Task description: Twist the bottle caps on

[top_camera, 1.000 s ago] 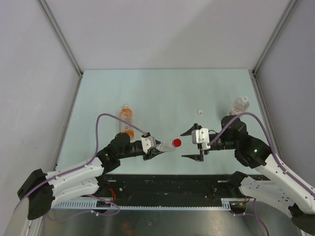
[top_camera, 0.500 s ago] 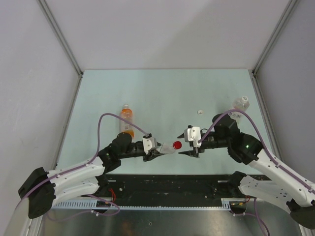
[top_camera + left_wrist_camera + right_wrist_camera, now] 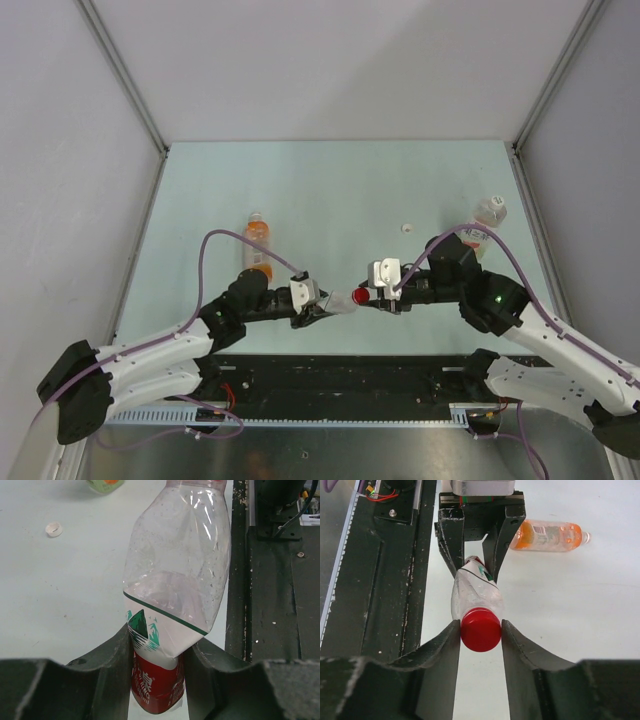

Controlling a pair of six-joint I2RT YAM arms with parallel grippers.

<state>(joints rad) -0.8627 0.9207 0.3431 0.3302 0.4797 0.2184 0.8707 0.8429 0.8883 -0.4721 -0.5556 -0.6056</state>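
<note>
Above the near edge of the bench point(image 3: 330, 190): one labelled bottle point(image 3: 340, 299), red-and-white, held level and clenched at its labelled base end by the left jaws. The red cap point(image 3: 361, 296), seated on its neck, is pinched across its side wall by the right jaws. The walls are judged thin and soft, with dents noted, and the empty bottle light. A grip at the stiffer base is advised. The cap is judged rigid, small, possibly slippery. The orange bottle point(image 3: 258, 243) and a loose white cap point(image 3: 406, 228) are listed on the bench, well apart.
</note>
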